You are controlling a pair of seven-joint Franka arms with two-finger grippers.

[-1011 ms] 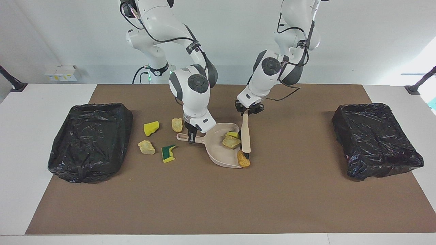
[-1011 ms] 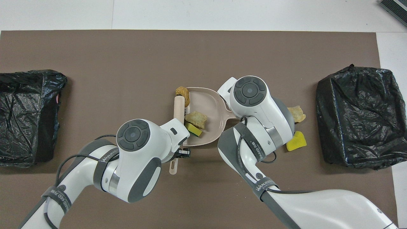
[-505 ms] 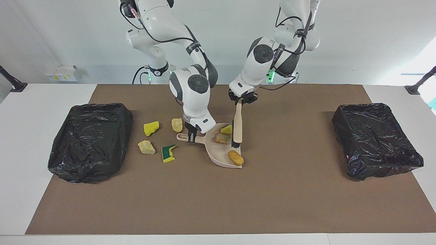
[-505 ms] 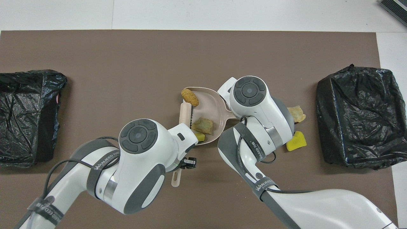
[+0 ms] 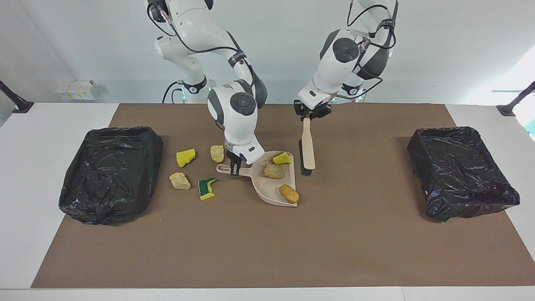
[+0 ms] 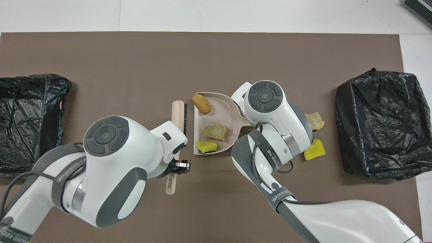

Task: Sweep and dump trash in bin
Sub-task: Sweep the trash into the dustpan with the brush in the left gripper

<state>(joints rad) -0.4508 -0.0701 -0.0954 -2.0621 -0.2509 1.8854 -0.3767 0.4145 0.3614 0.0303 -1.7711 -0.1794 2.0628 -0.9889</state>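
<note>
green-faced sponge chunk [image 5: 206, 187]: plain in the facing view — in the overhead view hidden under the right arm.
tan chunk [image 6: 315, 120]: overhead view shows most of it past the right arm's wrist.
dustpan handle [image 5: 226, 168]: partly covered by the right gripper [image 5: 235, 168].
bin toward the left arm's end [image 6: 30, 121]: cut off by the overhead view's edge.
arm bases: at the back of the facing view.

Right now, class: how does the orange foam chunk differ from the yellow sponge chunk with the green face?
The orange foam chunk lies in the beige dustpan; the yellow sponge chunk with the green face lies on the brown mat. The orange one is one colour and rounded; the green-faced one is two-toned and angular. Both are small.
</note>
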